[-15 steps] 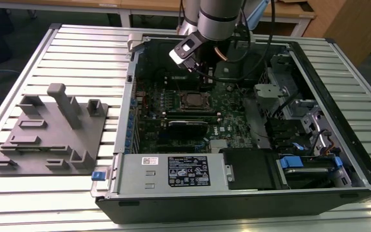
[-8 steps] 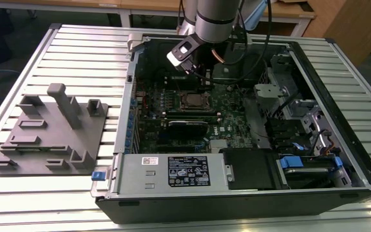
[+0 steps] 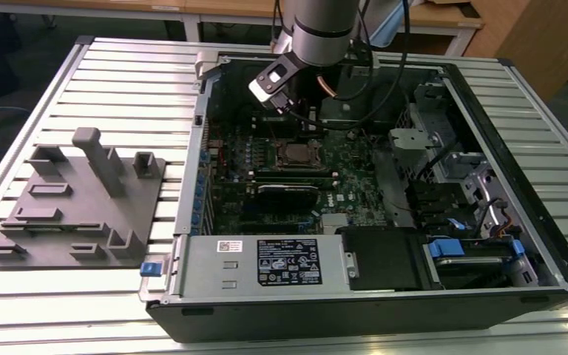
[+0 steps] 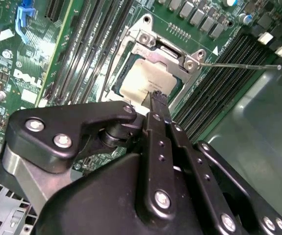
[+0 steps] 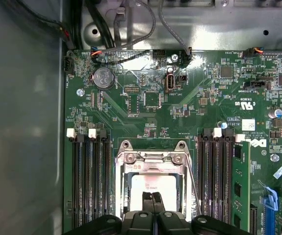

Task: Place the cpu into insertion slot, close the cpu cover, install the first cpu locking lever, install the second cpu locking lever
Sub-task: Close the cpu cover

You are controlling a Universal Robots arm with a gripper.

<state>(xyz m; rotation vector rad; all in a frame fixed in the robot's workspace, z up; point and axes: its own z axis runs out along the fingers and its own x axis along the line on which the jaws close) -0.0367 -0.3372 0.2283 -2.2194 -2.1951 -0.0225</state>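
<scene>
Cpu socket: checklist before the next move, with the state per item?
1. Cpu seated: lies flat and square in the cover's window. Ok.
2. Cover down: lies flat over the cpu in both wrist views. Ok.
3. Lever latched: its thin rod sticks out over the memory slots, not tucked along the cover. Not ok.
4. Gripper free: fingers shut together, nothing between them. Ok.
5. Gripper clear of the cpu: its tips hang over the cpu's top, but whether they touch it cannot be made out. Cannot tell.
</scene>
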